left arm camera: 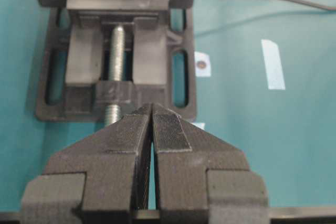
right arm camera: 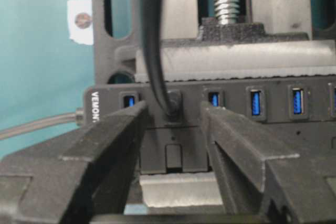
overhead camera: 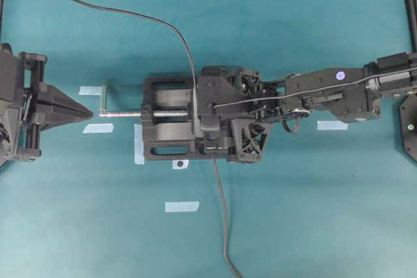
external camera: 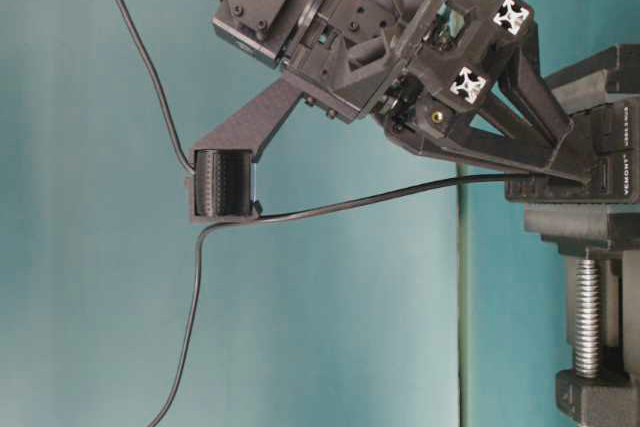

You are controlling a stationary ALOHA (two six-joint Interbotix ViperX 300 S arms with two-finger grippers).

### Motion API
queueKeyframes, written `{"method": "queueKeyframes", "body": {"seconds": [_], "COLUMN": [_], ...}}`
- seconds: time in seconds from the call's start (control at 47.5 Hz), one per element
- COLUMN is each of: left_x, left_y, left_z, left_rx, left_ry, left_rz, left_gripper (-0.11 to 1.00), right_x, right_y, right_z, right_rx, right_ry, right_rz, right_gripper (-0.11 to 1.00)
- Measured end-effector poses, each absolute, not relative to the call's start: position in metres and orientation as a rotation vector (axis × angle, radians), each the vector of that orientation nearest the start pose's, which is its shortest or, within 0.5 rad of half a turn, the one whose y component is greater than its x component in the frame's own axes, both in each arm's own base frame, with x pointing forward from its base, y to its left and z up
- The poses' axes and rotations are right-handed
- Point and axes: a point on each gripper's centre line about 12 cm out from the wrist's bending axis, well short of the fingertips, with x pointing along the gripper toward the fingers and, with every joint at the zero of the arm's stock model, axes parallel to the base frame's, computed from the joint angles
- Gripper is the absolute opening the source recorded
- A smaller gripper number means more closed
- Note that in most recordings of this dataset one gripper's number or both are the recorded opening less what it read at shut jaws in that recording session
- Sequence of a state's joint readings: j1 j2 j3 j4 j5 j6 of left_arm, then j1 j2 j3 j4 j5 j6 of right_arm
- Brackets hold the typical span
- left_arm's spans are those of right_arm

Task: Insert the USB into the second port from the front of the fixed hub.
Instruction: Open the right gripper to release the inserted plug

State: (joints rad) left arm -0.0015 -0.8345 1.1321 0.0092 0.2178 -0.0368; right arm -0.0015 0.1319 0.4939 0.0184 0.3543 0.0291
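Note:
The fixed hub is clamped in a vise, its row of blue ports facing my right wrist camera. The USB sits plugged into the second port from the end where the hub's own cable leaves, and its thin black cable curves away to the far left. My right gripper is open, one finger on each side of the plug with a gap to both. In the overhead view it hangs over the hub. My left gripper is shut and empty, left of the vise.
The black vise has a silver screw pointing toward my left gripper. The hub's own cable runs to the front edge. Pale tape strips lie on the teal table.

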Motion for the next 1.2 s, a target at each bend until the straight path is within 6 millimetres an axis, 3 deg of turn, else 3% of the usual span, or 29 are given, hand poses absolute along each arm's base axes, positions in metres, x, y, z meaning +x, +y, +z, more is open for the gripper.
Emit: {"method": "queueKeyframes", "body": {"seconds": [0.253,0.61,0.905,1.199], "left_x": [0.207,0.207,0.207,0.207], "left_y": [0.0,0.0,0.0,0.0], "left_z": [0.227,0.227,0.227,0.226], "left_rx": [-0.026,-0.026,-0.026,-0.028], "left_ry": [0.512,0.512,0.512,0.514], "left_rz": [0.008,0.008,0.008,0.008], "left_gripper": [0.0,0.0,0.0,0.0], "right_x": [0.407,0.403,0.383,0.361], "right_y": [-0.002,-0.002,-0.002,-0.002], "right_z": [0.148,0.17,0.18,0.198], "right_rx": [0.049,0.049,0.049,0.049], "right_ry": [0.968,0.914,0.891,0.753], "right_rz": [-0.022,-0.021,-0.021,-0.02], "right_gripper": [0.73,0.74,0.74,0.74]}}
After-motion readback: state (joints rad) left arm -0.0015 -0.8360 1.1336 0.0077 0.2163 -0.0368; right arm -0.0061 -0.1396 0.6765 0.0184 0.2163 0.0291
